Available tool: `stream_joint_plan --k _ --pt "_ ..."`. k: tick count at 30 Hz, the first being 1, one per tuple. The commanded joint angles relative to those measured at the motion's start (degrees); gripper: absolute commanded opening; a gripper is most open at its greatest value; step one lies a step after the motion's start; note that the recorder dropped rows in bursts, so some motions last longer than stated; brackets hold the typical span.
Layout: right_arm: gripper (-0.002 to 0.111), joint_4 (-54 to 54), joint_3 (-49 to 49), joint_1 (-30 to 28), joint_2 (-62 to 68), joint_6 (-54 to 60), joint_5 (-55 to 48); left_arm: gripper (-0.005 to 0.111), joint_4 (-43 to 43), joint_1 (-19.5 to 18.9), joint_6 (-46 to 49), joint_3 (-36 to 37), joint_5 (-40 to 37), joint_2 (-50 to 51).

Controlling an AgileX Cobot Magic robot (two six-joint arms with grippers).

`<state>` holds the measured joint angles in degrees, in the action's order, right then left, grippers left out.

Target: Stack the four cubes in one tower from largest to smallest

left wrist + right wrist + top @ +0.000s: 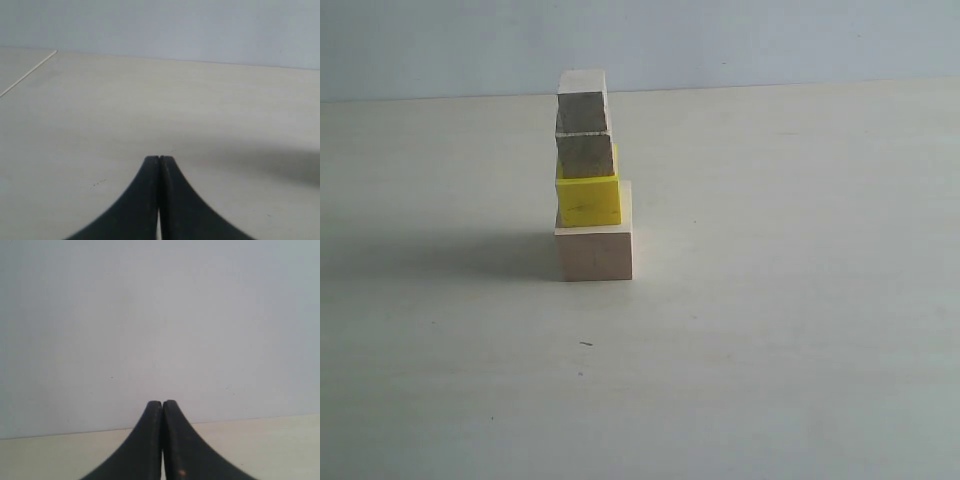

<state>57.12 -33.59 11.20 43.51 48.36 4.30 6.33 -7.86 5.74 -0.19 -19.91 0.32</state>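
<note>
In the exterior view the four cubes stand as one tower on the pale table. The large pale wood cube (594,246) is at the bottom, the yellow cube (588,199) rests on it, then a small wood cube (586,156), and the smallest wood cube (582,105) on top. Neither arm shows in that view. My left gripper (160,158) is shut with nothing between its black fingers, over bare table. My right gripper (162,402) is also shut and empty, facing the wall. No cube appears in either wrist view.
The table (770,300) spreads out flat around the tower, with a blue-grey wall (770,40) behind it. A table edge line (27,74) runs across one corner of the left wrist view.
</note>
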Motion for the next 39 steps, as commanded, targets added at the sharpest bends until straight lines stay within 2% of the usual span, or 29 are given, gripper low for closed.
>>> stream_joint_plan --k 1,33,39 --pt "0.0 -0.35 0.12 -0.22 -0.17 0.05 0.05 0.0 -0.45 0.61 -0.02 0.19 -0.4 -0.32" --pt "0.0 -0.46 0.12 -0.22 -0.56 0.54 0.38 0.0 -0.45 0.61 -0.02 0.19 -0.4 -0.32" --pt "0.0 -0.86 0.23 -2.61 -9.59 9.95 -6.55 0.0 -0.22 0.58 -0.02 0.19 -0.4 -0.32"
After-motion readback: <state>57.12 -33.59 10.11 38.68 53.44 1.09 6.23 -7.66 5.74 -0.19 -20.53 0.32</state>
